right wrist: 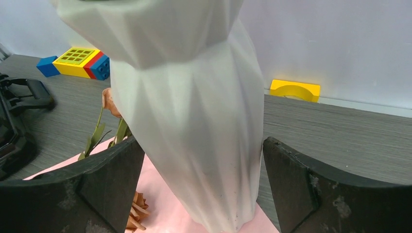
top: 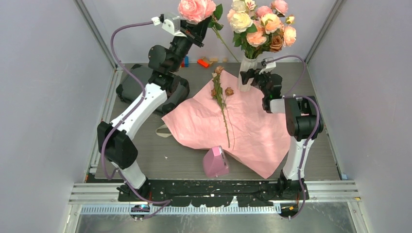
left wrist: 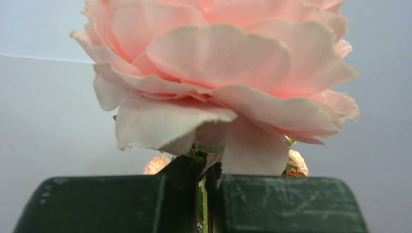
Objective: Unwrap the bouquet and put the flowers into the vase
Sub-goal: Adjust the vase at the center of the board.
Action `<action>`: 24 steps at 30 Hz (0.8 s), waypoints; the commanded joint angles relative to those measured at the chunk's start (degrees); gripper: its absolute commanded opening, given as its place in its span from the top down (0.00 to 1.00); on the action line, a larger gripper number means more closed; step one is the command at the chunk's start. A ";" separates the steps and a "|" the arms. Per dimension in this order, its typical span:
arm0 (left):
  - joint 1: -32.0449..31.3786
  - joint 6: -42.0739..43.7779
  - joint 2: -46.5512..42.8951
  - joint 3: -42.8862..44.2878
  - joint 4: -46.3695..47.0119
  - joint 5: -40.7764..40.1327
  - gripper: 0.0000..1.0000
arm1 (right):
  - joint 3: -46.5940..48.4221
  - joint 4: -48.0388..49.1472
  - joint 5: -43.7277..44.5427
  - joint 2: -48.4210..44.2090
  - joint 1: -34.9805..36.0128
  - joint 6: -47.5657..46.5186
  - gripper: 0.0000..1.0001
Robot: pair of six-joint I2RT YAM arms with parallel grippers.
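Left pincer (top: 197, 26) holds pink rose (top: 196, 8) near vase (top: 248, 72)

A robotics lab test cell; plain pale grey panel walls (top: 43, 97) close in the grey wood-grain table (top: 145, 162) on its left, right and far sides, joined by bare metal posts (top: 93, 29) at the far corners; the left arm (top: 141, 104) and right arm (top: 294, 162), white and black, are bolted to a black mounting plate (top: 214, 187) along the near edge; purple cables (top: 115, 43) loop loose; coloured toy bricks (right wrist: 80, 60) lie by the far edge.
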 commanded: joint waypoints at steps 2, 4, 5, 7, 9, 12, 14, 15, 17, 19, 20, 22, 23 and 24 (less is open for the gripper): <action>0.07 1.57 -2.87 -0.27 2.33 -0.81 1.00 | 3.89 1.49 3.00 0.71 0.88 -2.99 0.04; 0.07 1.56 -2.96 -0.36 2.30 -0.61 1.00 | 4.62 1.15 3.31 1.20 1.02 -3.14 0.04; 0.07 1.56 -3.06 -0.36 2.23 -0.56 1.00 | 5.06 0.91 3.40 1.56 1.09 -3.14 0.04; 0.07 1.56 -3.12 -0.36 2.08 -0.29 1.00 | 5.82 0.38 3.62 2.12 1.18 -3.14 0.04; 0.07 1.56 -3.22 -0.49 1.97 -0.13 1.00 | 6.57 0.07 3.75 2.79 1.29 -3.26 0.04; 0.07 1.56 -3.46 -0.77 2.03 -0.18 1.00 | 7.25 0.15 3.98 3.25 1.49 -3.52 0.10; 0.07 1.72 -3.65 -1.01 2.17 -0.26 1.00 | 7.02 0.68 4.06 3.26 1.52 -3.47 0.22; 0.07 1.81 -3.82 -1.10 2.20 -0.36 1.00 | 6.86 1.10 4.03 3.06 1.57 -3.42 0.26; 0.07 1.97 -4.08 -1.32 2.34 -0.40 1.00 | 6.03 1.83 3.92 2.45 1.58 -3.14 0.36; 0.12 1.91 -4.32 -1.69 2.74 -0.32 1.00 | 5.03 2.69 3.56 1.70 1.58 -2.73 0.42; 0.08 1.84 -4.41 -1.95 3.00 -0.38 1.00 | 4.31 2.98 3.35 1.15 1.58 -2.67 0.46; 0.12 1.59 -4.46 -2.33 3.43 -0.36 1.00 | 3.55 3.33 2.48 0.38 1.58 -2.44 0.52; 0.16 1.49 -4.46 -2.38 3.44 -0.43 1.00 | 3.37 3.21 1.86 0.12 1.58 -2.37 0.54; 0.16 1.40 -4.53 -2.46 3.53 -0.53 1.00 | 3.17 2.72 1.35 -0.34 1.58 -2.36 0.63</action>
